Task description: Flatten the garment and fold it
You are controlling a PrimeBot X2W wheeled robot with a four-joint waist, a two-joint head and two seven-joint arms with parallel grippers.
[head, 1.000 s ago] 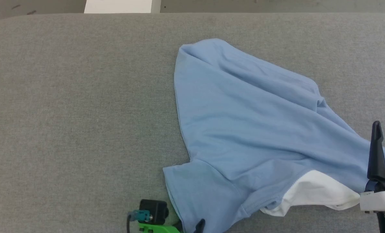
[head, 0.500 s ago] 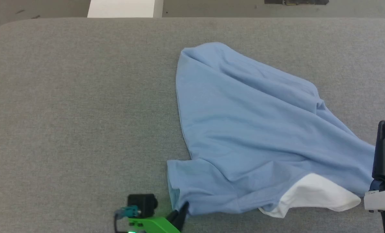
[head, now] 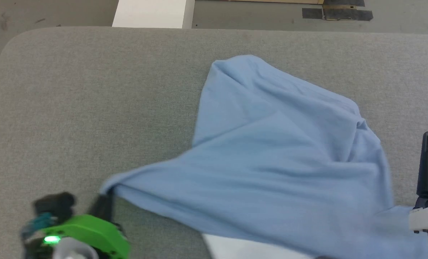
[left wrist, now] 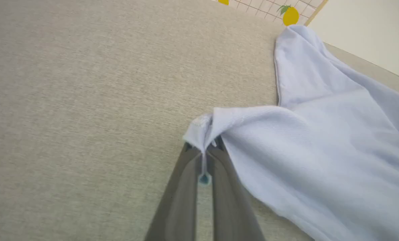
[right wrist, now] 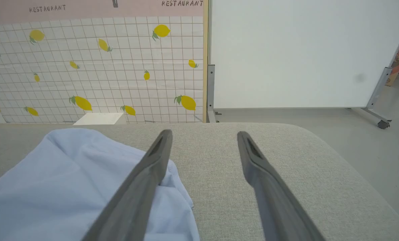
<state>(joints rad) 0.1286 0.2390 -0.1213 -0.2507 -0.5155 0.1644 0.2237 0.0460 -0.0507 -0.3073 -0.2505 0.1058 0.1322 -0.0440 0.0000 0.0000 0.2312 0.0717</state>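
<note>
One corner of the garment [head: 278,172] sits clenched in the left gripper [left wrist: 204,149] at seven o'clock; the right gripper [right wrist: 204,135] gapes empty at four. Seemingly soft, light and limp, it drapes across the grey table [head: 91,90] toward one o'clock: grip hems.

The garment [head: 278,169] is soft, matt, light blue knit cloth, its fine weave plain near the left pincer [left wrist: 202,149]. The surface [head: 91,90] is grey woven fabric, matt and coarse-grained. The fingers [right wrist: 145,180] of the right pincer [right wrist: 204,137] and of the left look like dark, matt plastic. At 7 o'clock in the head view, the green housing [head: 88,230] is glossy plastic.
</note>
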